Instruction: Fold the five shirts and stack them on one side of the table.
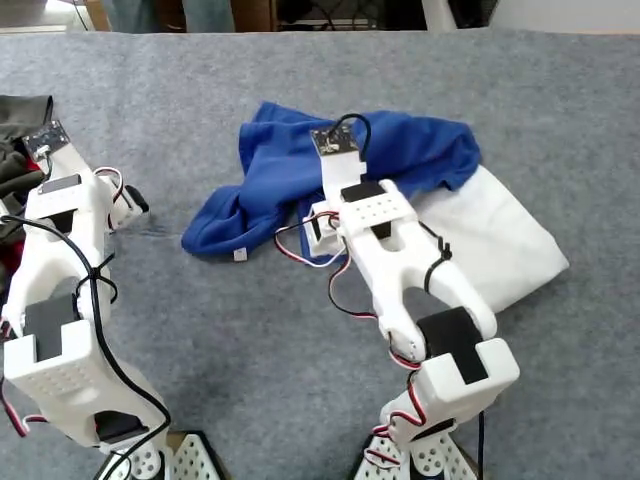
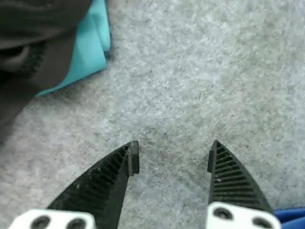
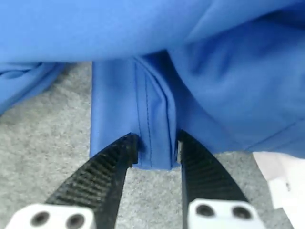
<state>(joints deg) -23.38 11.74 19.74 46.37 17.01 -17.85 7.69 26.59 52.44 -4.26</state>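
Folding looks barely begun (my reckoning). The blue shirt [image 1: 290,175] lies crumpled mid-table, overlapping a white shirt [image 1: 505,245] toward the right edge. The right gripper [image 3: 157,148] straddles the blue shirt's hem. The left gripper [image 2: 172,157] gapes empty beside a teal shirt [image 2: 88,52] and a dark garment [image 1: 20,115] at the left edge.

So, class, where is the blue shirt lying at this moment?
In the high view the blue shirt lies crumpled mid-table, overlapping the white shirt on its right, with its near edge between the right gripper's part-open fingers.
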